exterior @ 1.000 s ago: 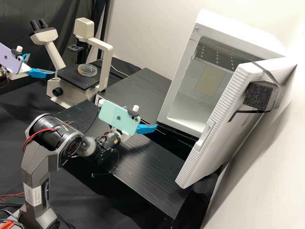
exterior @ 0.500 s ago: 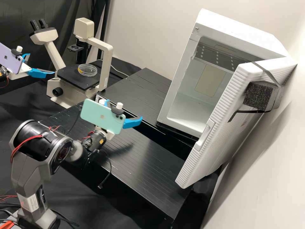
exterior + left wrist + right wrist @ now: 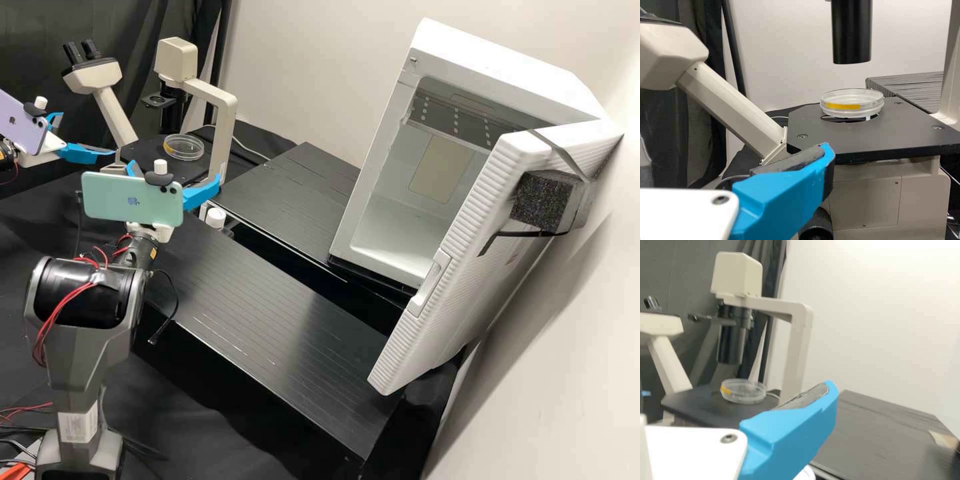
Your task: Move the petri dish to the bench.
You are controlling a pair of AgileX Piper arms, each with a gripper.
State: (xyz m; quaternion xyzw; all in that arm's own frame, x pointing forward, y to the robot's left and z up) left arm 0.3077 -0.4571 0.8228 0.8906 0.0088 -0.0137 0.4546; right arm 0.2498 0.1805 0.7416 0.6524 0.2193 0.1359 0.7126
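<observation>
In the high view the clear petri dish (image 3: pixel 184 147) with its yellow mark lies on the microscope's black stage (image 3: pixel 141 152). Left of the microscope is my left gripper (image 3: pixel 87 134), open, its fingers apart. My right gripper (image 3: pixel 175 169) is open in front of the stage, nearer the camera than the dish. In the left wrist view the petri dish (image 3: pixel 852 106) rests over the stage opening, beyond a blue finger of the left gripper (image 3: pixel 790 195). The right wrist view has the petri dish (image 3: pixel 743 391) beyond a finger of the right gripper (image 3: pixel 795 430). Neither gripper touches the dish.
The black slatted bench (image 3: pixel 267 307) stretches from the microscope toward the white incubator (image 3: pixel 400 227), whose door (image 3: pixel 460 267) stands open at the right. The microscope's pale upright (image 3: pixel 223 140) rises beside the dish, and its black condenser tube (image 3: pixel 852 35) hangs above the stage.
My right gripper has moved left across the high view, from over the bench near the incubator to the microscope, still open. The left arm and the dish have kept their places.
</observation>
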